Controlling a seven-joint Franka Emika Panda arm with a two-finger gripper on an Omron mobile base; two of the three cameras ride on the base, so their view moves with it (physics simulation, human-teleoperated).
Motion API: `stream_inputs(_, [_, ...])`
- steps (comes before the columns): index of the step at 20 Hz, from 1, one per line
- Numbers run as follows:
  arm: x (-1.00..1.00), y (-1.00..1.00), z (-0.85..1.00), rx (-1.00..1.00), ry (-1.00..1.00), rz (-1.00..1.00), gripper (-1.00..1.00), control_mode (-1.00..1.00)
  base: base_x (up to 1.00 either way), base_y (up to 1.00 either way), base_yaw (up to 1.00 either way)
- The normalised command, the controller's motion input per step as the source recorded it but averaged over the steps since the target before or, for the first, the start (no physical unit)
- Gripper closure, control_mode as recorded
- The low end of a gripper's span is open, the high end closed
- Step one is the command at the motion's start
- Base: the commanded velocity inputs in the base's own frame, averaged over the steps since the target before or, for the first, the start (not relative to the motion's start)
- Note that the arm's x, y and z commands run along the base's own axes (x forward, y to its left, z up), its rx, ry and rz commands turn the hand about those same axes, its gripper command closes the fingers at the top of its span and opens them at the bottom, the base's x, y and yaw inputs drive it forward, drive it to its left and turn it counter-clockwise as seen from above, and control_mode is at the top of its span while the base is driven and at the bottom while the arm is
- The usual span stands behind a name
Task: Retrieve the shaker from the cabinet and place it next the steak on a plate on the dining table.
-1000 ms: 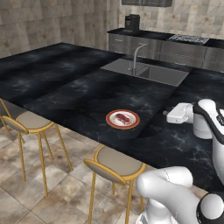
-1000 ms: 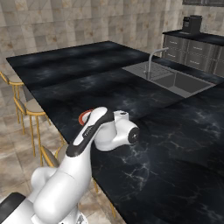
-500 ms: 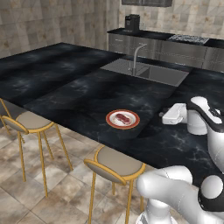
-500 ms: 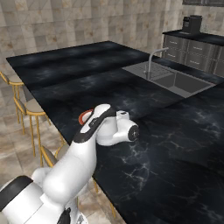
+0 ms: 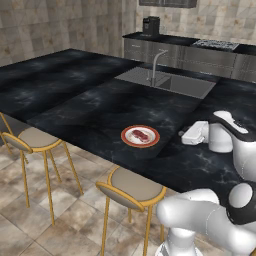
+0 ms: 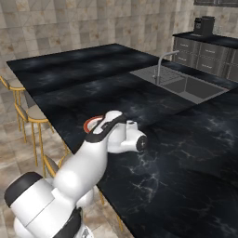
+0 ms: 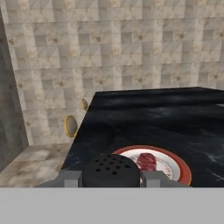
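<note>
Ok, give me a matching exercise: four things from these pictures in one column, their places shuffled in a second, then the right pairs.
Things:
1. steak
2. shaker
3. faucet
4. plate

Places:
A. held in the shut pincer
B. on the dining table near its edge
C. on the plate
D. beside the sink

Pairs: 1-C, 2-A, 3-D, 4-B

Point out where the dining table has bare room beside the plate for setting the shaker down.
The dining table lies bare around the plate: a wide patch toward the sink, another toward the left end. The steak fills the plate's middle. The right side is crowded, where the gripper holds the shaker.
</note>
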Motion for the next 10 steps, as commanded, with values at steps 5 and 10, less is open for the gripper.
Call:
stream_inputs(5, [0.22, 0.00, -0.28, 0.00, 0.00, 0.00, 1.00, -1.00, 0.00, 0.00, 0.00])
stream_inputs(10, [0.18, 0.00, -0.26, 0.00, 0.00, 0.00, 1.00, -1.00, 0.00, 0.00, 0.00])
